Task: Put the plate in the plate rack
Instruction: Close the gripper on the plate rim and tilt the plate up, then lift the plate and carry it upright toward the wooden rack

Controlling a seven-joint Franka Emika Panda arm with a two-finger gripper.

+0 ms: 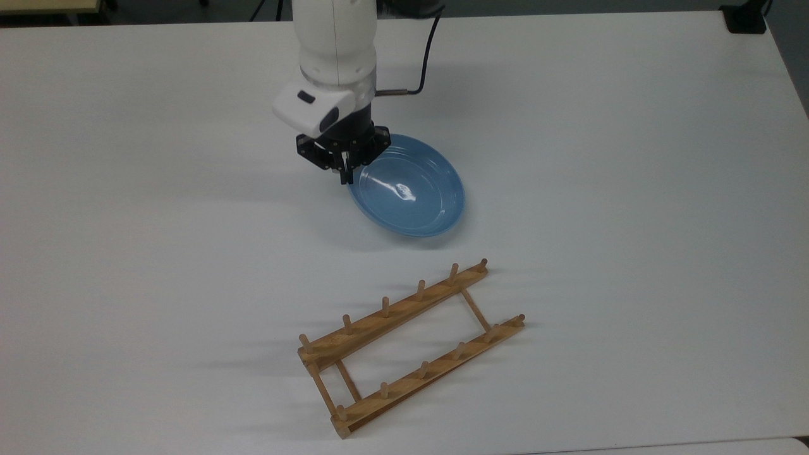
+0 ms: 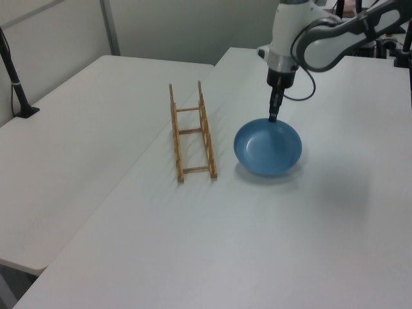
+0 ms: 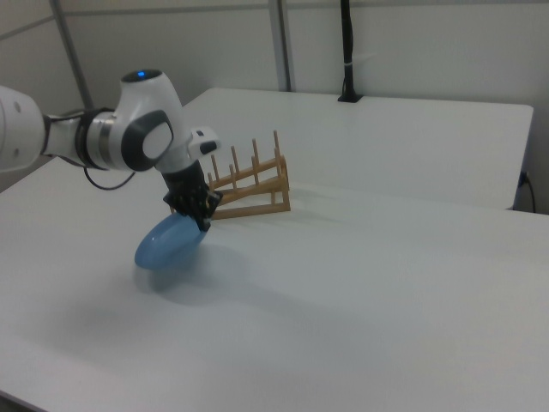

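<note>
We see the hand (image 1: 345, 175) clamped on the rim of the plate (image 1: 411, 196), its fingers closed on the edge at the top view's left. The plate hangs tilted, lifted off the white desk (image 1: 632, 189), hollow side toward the plate rack (image 1: 411, 344). The plate rack stands on the desk, near the plate but apart from it.

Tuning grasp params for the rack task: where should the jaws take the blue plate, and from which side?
Take the plate by its raised rim, from above, one jaw inside and one outside the edge. It is shallow and wide, so the thin rim is the only part the jaws can span. The gripper is clamped that way now, at the rim on the top view's left, and the plate hangs tilted from it, short of the plate rack.
</note>
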